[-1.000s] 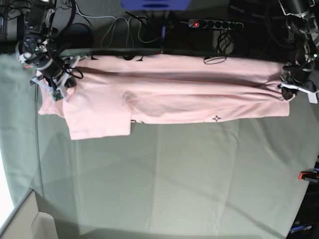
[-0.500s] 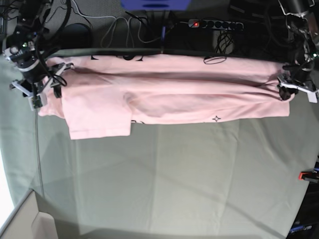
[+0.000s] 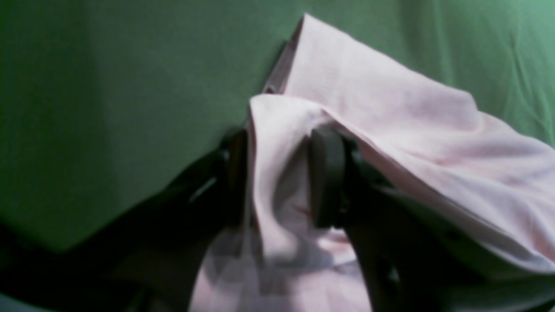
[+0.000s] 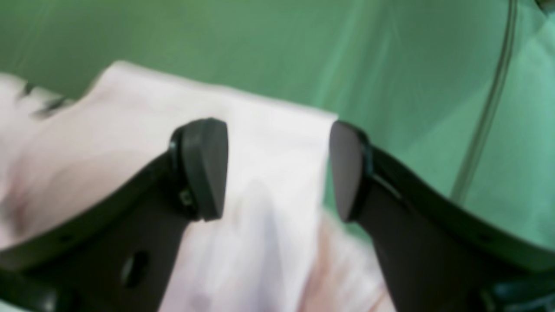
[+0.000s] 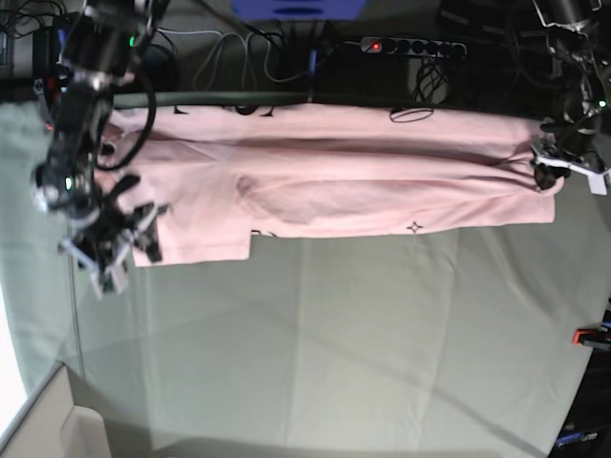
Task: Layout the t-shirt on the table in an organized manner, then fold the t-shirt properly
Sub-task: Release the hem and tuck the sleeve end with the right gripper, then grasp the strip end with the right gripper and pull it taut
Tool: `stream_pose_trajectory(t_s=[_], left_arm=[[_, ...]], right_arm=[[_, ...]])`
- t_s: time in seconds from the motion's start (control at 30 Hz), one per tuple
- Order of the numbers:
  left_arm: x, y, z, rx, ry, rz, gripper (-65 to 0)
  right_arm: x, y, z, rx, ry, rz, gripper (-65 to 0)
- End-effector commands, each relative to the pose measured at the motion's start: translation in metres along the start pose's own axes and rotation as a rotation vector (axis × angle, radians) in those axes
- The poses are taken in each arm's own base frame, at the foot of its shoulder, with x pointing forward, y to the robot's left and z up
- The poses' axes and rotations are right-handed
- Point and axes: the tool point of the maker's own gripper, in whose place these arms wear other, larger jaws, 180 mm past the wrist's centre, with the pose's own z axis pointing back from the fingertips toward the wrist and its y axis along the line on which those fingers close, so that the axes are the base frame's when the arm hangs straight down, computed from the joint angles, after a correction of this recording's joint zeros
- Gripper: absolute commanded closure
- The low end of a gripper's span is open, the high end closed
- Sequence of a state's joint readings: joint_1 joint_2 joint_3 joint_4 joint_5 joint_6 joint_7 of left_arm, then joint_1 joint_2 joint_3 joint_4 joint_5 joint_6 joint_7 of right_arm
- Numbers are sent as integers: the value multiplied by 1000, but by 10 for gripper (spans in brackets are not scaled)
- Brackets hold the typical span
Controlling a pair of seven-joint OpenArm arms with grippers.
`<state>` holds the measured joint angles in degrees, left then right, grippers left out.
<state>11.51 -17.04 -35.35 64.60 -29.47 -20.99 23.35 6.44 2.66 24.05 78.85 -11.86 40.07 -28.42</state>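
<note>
Looking at the base view, we see the t-shirt (image 5: pixel 363 172) lying as a long pink band along the far edge of the table (image 5: pixel 363 334), stretched left to right, with one sleeve flap jutting toward the near side at the left end. A small black star outline sits at its near hem, right of centre, and black lettering peeks at the far edge.

We find the left gripper (image 5: pixel 549 176) at the scene's right end of the shirt. In its wrist view the left gripper (image 3: pixel 277 173) is part open around a bunched fold of t-shirt (image 3: pixel 390 130), pink cloth loose between the two dark fingers (image 3: pixel 325 173), green table (image 3: pixel 108 86) behind.

We find the right gripper (image 5: pixel 119 248) at the scene's left, over the near corner of the sleeve flap. In its wrist view the right gripper (image 4: pixel 277 169) is released, jaws spread apart, with the t-shirt (image 4: pixel 269 143) edge lying between and under them, and the fingers (image 4: pixel 206 167) grip no cloth. Table (image 4: pixel 390 65) shows green beyond, blurred.

A red clamp (image 5: pixel 587 336) sits at the table's right edge. A power strip (image 5: pixel 410 46) lies beyond the far edge.
</note>
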Motion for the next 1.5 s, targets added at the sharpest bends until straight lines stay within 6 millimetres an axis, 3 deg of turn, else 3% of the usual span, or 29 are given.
stream_pose_trajectory(t_s=[0.0,0.13,0.33,0.47,0.6,0.77,0.83,0.97,1.0,1.1,1.27,1.37,1.47], left_arm=[[17,2,2,-2,-44,-14,-235],[17,2,2,0,-44,-16,-235],[17,2,2,-2,-46,-12,-235],[18,2,1,2,-45,-14,-235],[18,2,1,1,-47,-14,-235],[20,1,1,0,-49,-14,-234],[20,1,1,0,-49,-14,-234],[20,1,1,1,-49,-15,-234],[19,2,1,1,-48,-15,-234],[18,1,1,1,-47,-14,-234],[18,2,1,1,-46,-14,-234],[17,2,1,0,-46,-10,-234],[18,1,1,0,-48,-13,-234]], right_arm=[[14,-10,-5,-14,-20,13,-371],[7,-23,-29,3,57,8,-371],[-9,-39,-40,20,121,-19,-371],[-20,-30,-42,39,109,-33,-371],[-42,-7,-41,76,124,-50,-370],[-52,14,-43,109,118,-74,-360],[-52,15,-43,110,116,-75,-305],[-42,10,-43,97,92,-68,-37],[-37,8,-42,89,86,-60,0],[-7,-9,-29,32,13,-11,-2],[10,-17,10,-65,-15,79,0],[5,-15,30,-102,17,109,0],[-14,-13,43,-116,78,124,0]])
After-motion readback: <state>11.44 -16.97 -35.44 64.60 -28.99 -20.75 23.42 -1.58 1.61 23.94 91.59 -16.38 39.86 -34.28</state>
